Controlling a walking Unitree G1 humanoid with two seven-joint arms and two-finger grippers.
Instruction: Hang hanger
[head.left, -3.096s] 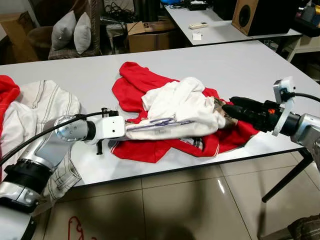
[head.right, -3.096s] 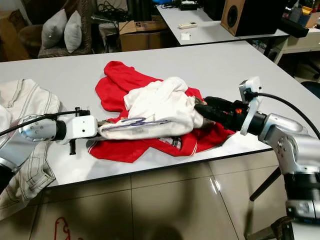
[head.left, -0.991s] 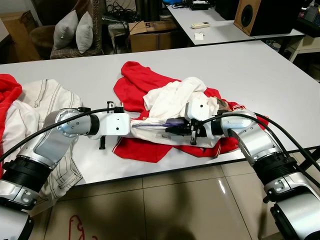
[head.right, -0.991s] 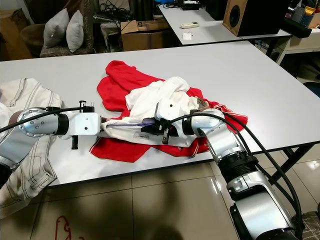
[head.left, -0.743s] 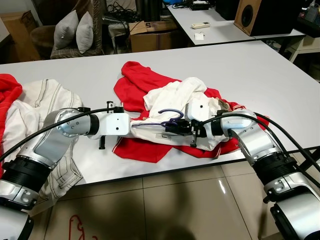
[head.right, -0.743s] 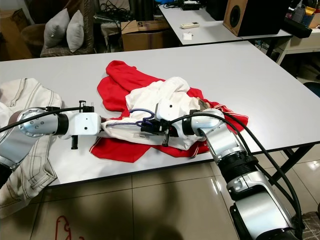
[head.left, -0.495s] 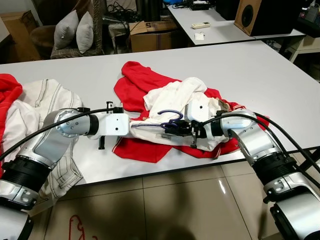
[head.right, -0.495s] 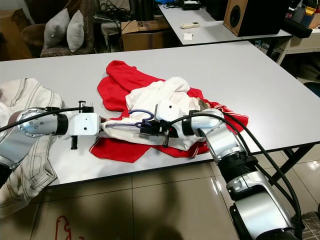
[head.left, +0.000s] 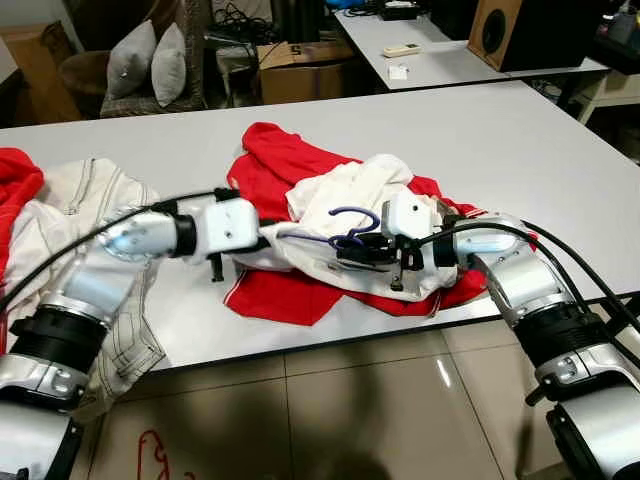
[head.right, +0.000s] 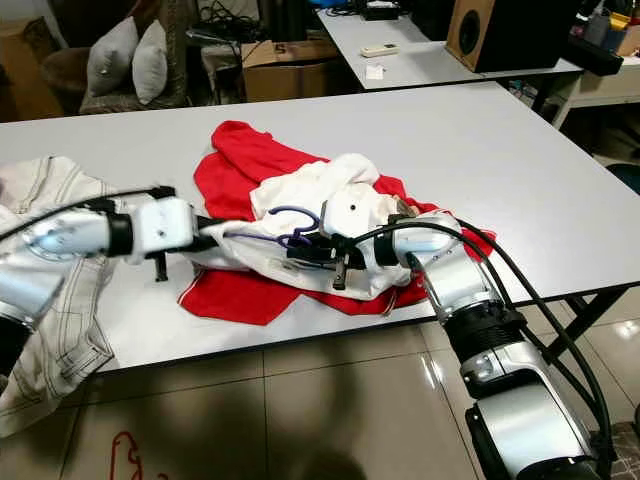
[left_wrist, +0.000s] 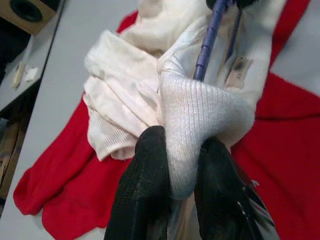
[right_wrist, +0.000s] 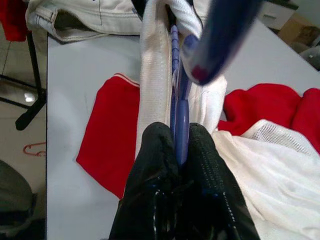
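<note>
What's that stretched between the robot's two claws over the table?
In the left eye view, a white garment with a purple hanger inside spans between them. The left gripper pinches the garment's ribbed edge; the right gripper clamps the hanger.

A grey table (head.right: 520, 170) fills most of the frame. Near its middle a white garment (head.right: 300, 205) lies heaped on a red one (head.right: 235, 160). The right gripper (head.right: 305, 250), reaching in from the lower right, is closed on a purple hanger (head.right: 290, 228) whose hook curves up above the white cloth. From the left edge the left gripper (head.right: 215, 240) meets the white garment's end. A cream garment (head.right: 45, 190) lies at the far left.
</note>
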